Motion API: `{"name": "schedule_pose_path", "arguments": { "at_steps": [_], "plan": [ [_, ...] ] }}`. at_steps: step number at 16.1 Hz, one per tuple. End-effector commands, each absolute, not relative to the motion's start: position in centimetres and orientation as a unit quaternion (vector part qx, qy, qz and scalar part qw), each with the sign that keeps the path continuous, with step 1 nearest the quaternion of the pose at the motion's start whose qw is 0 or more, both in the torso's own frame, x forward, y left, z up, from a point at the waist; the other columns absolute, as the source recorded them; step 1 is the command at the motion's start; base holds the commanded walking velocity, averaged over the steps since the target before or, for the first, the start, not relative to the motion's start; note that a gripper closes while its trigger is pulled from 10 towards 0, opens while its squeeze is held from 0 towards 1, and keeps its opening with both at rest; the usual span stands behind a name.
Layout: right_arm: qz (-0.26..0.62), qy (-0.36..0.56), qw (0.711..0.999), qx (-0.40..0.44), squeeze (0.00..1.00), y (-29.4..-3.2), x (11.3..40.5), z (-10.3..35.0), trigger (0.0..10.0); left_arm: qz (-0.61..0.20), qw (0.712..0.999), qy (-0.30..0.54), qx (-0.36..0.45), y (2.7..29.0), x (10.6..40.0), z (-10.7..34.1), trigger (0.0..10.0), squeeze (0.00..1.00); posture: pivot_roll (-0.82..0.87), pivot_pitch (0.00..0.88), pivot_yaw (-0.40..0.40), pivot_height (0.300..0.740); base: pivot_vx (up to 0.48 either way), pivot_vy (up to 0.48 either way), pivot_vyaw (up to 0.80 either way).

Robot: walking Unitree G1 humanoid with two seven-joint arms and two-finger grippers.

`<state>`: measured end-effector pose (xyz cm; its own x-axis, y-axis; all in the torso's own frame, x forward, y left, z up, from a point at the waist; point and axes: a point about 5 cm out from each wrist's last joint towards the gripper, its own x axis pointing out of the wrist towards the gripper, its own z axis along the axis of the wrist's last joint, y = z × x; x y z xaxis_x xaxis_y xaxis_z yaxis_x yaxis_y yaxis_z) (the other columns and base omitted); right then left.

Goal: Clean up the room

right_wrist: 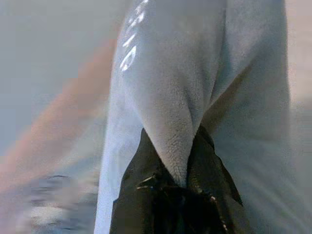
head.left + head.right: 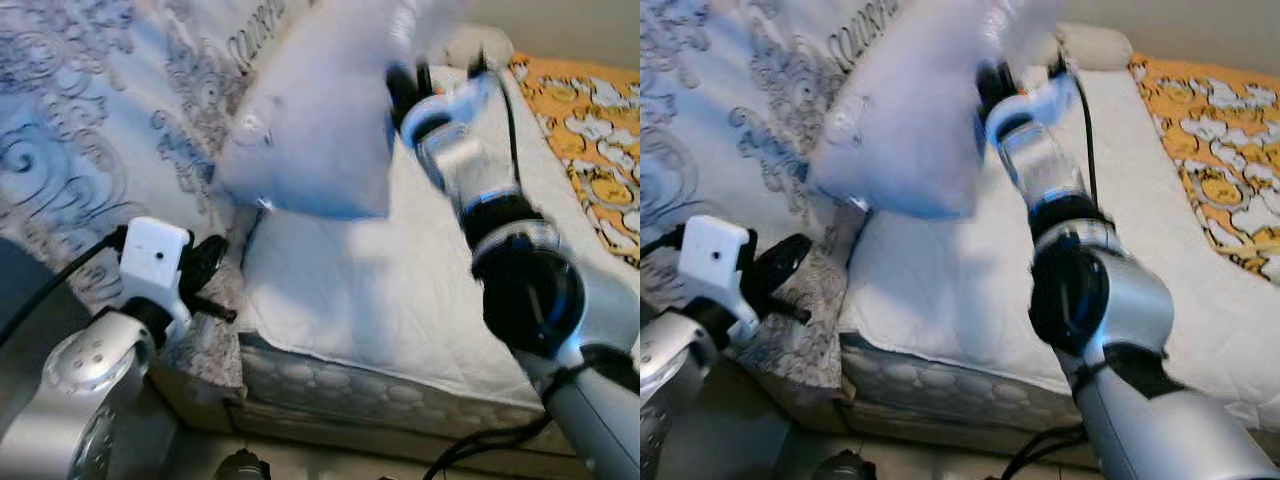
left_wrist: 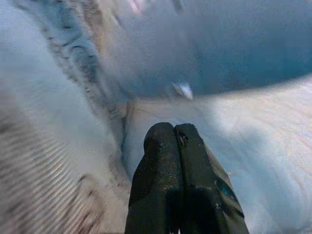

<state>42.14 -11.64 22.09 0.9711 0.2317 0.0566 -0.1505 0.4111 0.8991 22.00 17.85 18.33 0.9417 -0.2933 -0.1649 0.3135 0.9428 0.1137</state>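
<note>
The right tool (image 1: pixel 176 168) pinches a fold of the grey pillow (image 2: pixel 320 120), holding it lifted above the bed (image 2: pixel 400 300); the left tool (image 3: pixel 175 141), fingers pressed together and holding nothing, hangs by the patterned blanket (image 2: pixel 90 130) at the mattress corner.

a bed (image 2: pixel 400 290) with a white quilted mattress cover fills the middle. a pale blanket (image 2: pixel 90 110) with grey swirl patterns lies along its left side, and an orange patterned cloth (image 2: pixel 590 130) lies at its far right.
</note>
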Motion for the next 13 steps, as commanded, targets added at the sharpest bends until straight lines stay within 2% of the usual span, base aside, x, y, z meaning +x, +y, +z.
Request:
{"name": "schedule_pose_path", "arguments": {
  "at_steps": [1, 2, 3, 4, 7, 11, 12, 13],
  "plan": [
    [0.069, 0.083, 0.857, 0.504, 0.00, -12.9, 41.3, 18.2, 10.0, -0.157, 0.982, 0.076, 0.073, 17.6, 21.4, 18.6, 10.0, 0.00, 0.30, 0.000, -0.106, 0.740, 0.000, 0.000, 0.00],
    [0.058, 0.123, 0.875, 0.465, 0.00, -12.9, 40.5, 15.6, 10.0, -0.158, 0.982, 0.078, 0.075, 17.5, 20.9, 18.8, 10.0, 0.00, 0.33, 0.000, -0.110, 0.740, 0.000, 0.000, 0.00],
    [0.031, 0.195, 0.904, 0.380, 0.00, -13.2, 38.5, 10.8, 10.0, -0.162, 0.980, 0.081, 0.077, 17.0, 20.6, 18.8, 10.0, 0.00, 0.36, 0.000, -0.108, 0.740, 0.000, 0.000, 0.00],
    [0.017, 0.234, 0.913, 0.335, 0.00, -13.5, 37.2, 8.3, 10.0, -0.164, 0.980, 0.079, 0.082, 16.6, 20.5, 18.8, 10.0, 0.00, 0.38, 0.017, -0.110, 0.740, 0.000, 0.000, 0.00],
    [-0.012, 0.287, 0.918, 0.273, 0.00, -14.4, 35.2, 5.1, 10.0, -0.168, 0.979, 0.074, 0.088, 15.9, 20.4, 19.2, 10.0, 0.00, 0.40, 0.039, -0.095, 0.740, 0.000, 0.000, 0.00],
    [-0.018, 0.277, 0.920, 0.278, 0.00, -14.9, 35.2, 5.2, 10.0, -0.162, 0.980, 0.079, 0.088, 16.2, 20.6, 19.4, 10.0, 0.00, 0.37, 0.025, -0.089, 0.740, 0.000, 0.000, 0.00],
    [-0.025, 0.260, 0.921, 0.288, 1.00, -15.4, 35.6, 5.8, 10.0, -0.163, 0.980, 0.077, 0.086, 16.2, 20.8, 19.4, 10.0, 0.00, 0.37, 0.017, -0.090, 0.740, 0.000, 0.000, 0.00],
    [-0.032, 0.245, 0.921, 0.301, 1.00, -15.8, 35.9, 6.3, 10.0, -0.165, 0.980, 0.076, 0.086, 16.1, 21.0, 19.3, 10.0, 0.00, 0.36, 0.011, -0.091, 0.740, 0.000, 0.000, 0.00]
  ]
}}
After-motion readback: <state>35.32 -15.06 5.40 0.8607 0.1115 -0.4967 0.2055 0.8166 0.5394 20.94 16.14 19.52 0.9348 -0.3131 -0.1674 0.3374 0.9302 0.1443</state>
